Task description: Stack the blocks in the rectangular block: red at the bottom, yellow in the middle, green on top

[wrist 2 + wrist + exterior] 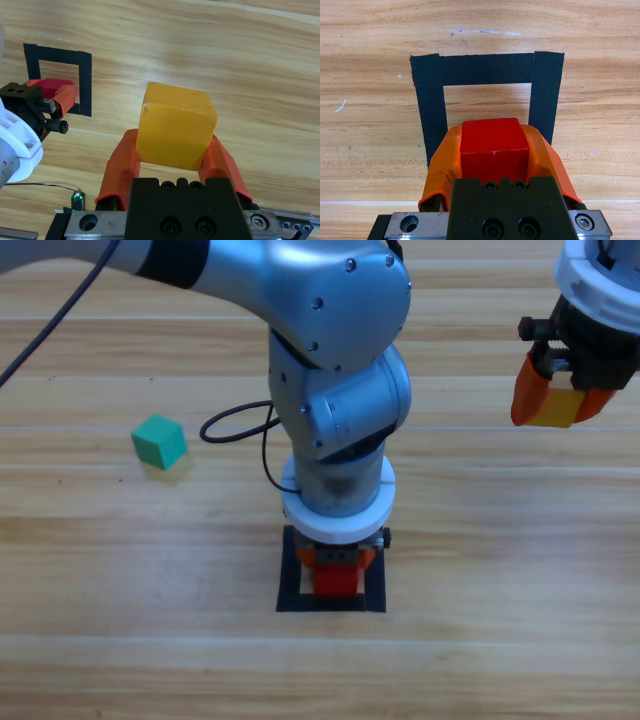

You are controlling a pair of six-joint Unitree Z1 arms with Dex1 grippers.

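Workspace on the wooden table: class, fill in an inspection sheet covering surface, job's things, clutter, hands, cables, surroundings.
Surface: wooden table.
Job's things: red cube over the black tape rectangle; yellow cube held aloft; green cube loose at left.
Clutter: nothing seen.
Hands: left hand shut on red cube; right hand shut on yellow cube.
Cables: black cable beside the left arm.
Surroundings: small black device with green lights; metal rail parts.

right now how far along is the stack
Nothing is stacked yet. The left gripper is shut on the red cube over the tape rectangle. The right gripper holds the yellow cube off to the right. The green cube sits untouched on the table.
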